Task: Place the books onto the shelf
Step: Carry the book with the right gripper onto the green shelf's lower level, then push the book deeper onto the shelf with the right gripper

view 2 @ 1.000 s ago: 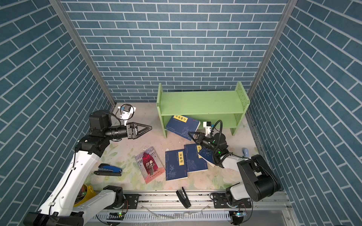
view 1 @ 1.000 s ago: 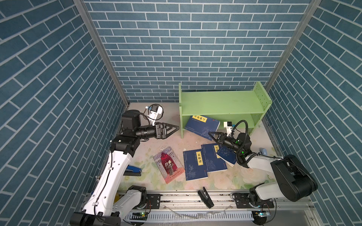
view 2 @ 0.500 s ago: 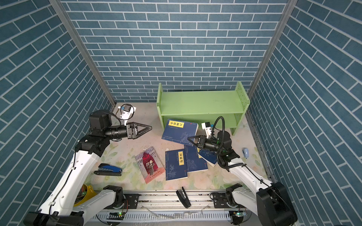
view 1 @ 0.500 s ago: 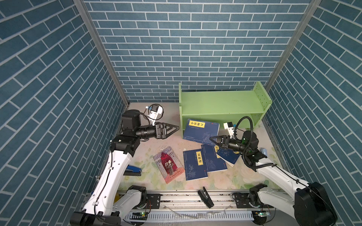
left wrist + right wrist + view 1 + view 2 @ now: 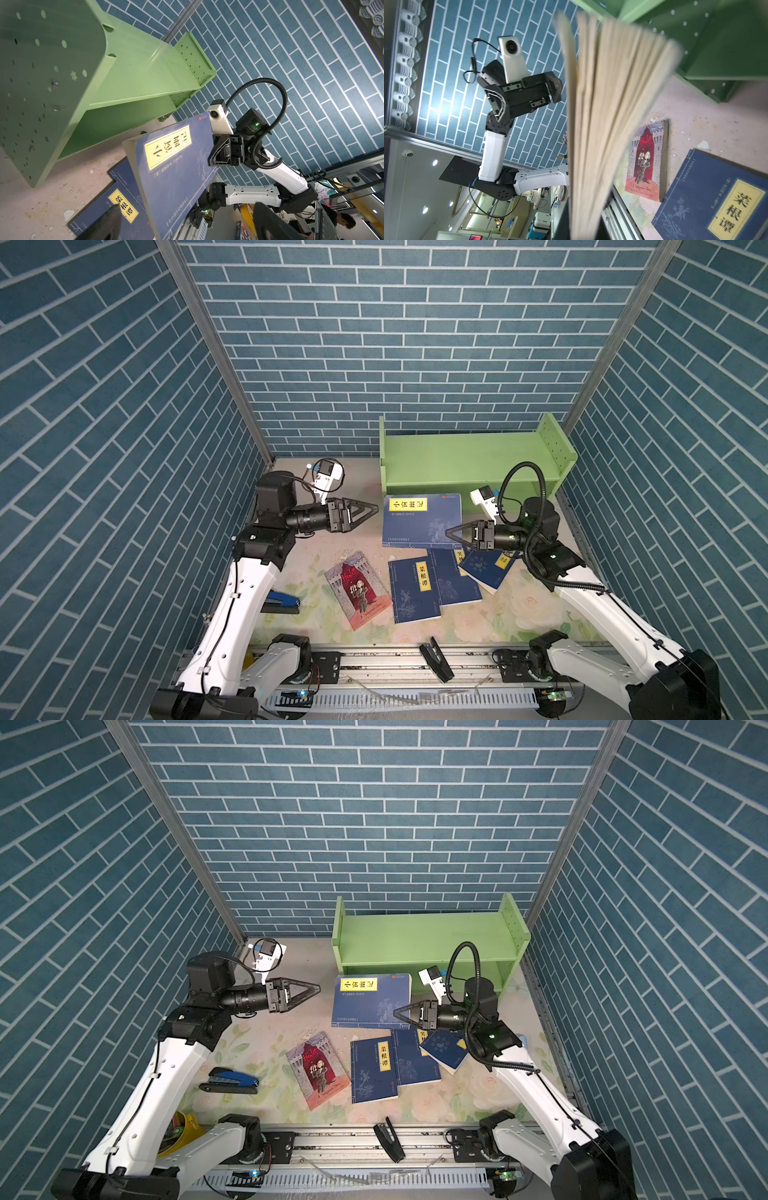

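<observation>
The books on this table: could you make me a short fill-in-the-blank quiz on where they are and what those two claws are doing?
1. The right gripper is shut on a dark blue book whose title label is ____.
2. The left gripper is open and holds ____.
3. The number of books on the green shelf is ____.
4. The blue stapler lies beside the ____ arm.

Missing words: yellow; nothing; zero; left.
</observation>
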